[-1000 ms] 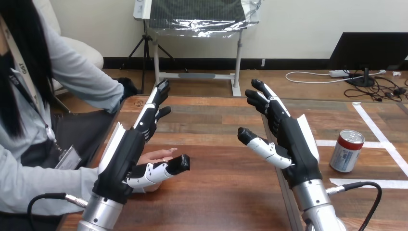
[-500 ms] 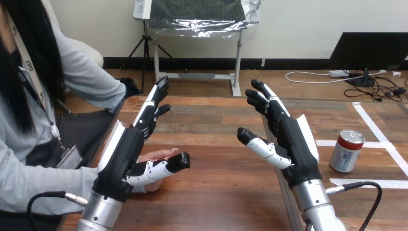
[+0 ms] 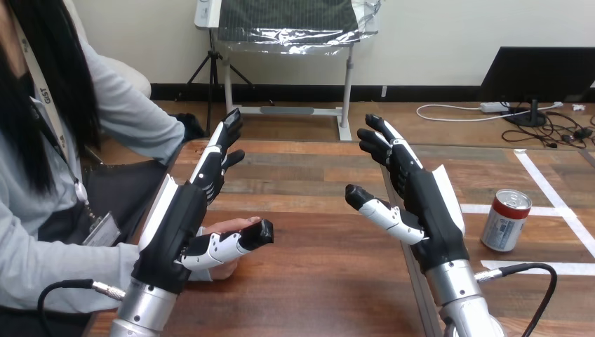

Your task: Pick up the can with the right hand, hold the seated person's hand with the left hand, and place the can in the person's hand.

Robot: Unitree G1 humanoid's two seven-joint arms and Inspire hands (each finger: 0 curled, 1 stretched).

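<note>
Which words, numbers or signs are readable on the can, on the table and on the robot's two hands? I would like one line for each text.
can: there is print on its side, but it is too small to read.
left hand and right hand: no writing visible on them.
table: no word, number or label visible on the wood.
No text here can be quoted.
</note>
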